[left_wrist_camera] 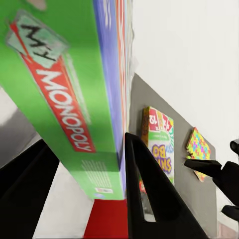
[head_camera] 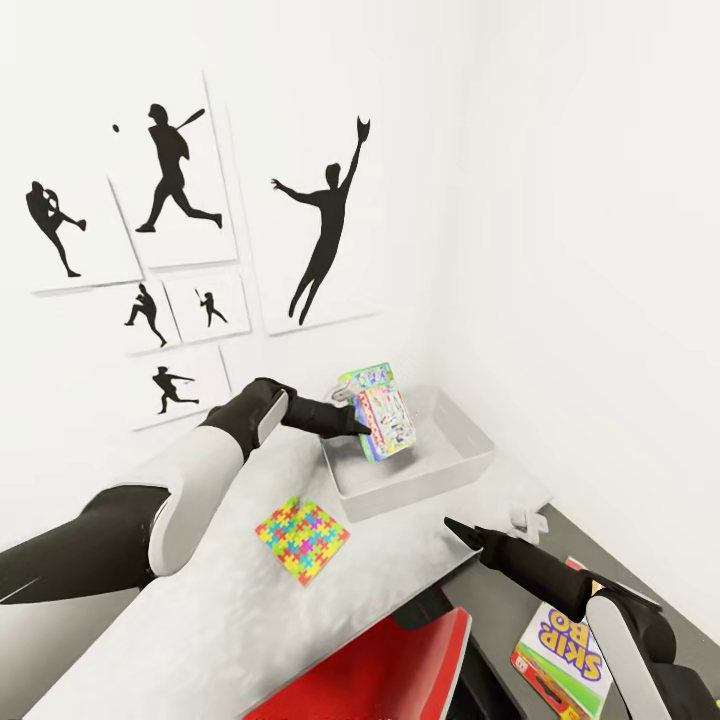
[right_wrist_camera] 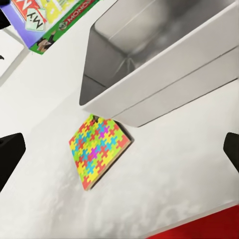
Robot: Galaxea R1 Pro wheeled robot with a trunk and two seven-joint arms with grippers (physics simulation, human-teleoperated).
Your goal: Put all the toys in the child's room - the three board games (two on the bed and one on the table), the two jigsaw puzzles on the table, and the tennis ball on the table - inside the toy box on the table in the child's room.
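My left gripper [head_camera: 356, 420] is shut on a green Monopoly board game [head_camera: 383, 412], holding it on edge just above the near end of the light grey toy box [head_camera: 470, 462]. In the left wrist view the game [left_wrist_camera: 64, 99] sits between both dark fingers [left_wrist_camera: 149, 199]. A bright jigsaw puzzle [head_camera: 302, 540] lies flat on the pale table [head_camera: 180, 620] beside the toy box [right_wrist_camera: 164, 94]. My right gripper [right_wrist_camera: 119, 152] hovers open to the right of that puzzle [right_wrist_camera: 99, 149]. A second jigsaw puzzle [left_wrist_camera: 199, 148] lies on the dark top. The tennis ball is out of view.
A Skip-Bo game box [head_camera: 560, 650] lies on the dark grey table section under my right arm, also seen as the Skip-Bo box [left_wrist_camera: 158, 144]. A red chair [head_camera: 380, 670] stands at the table's front edge. Walls with silhouette posters [head_camera: 320, 230] close off the corner behind the toy box.
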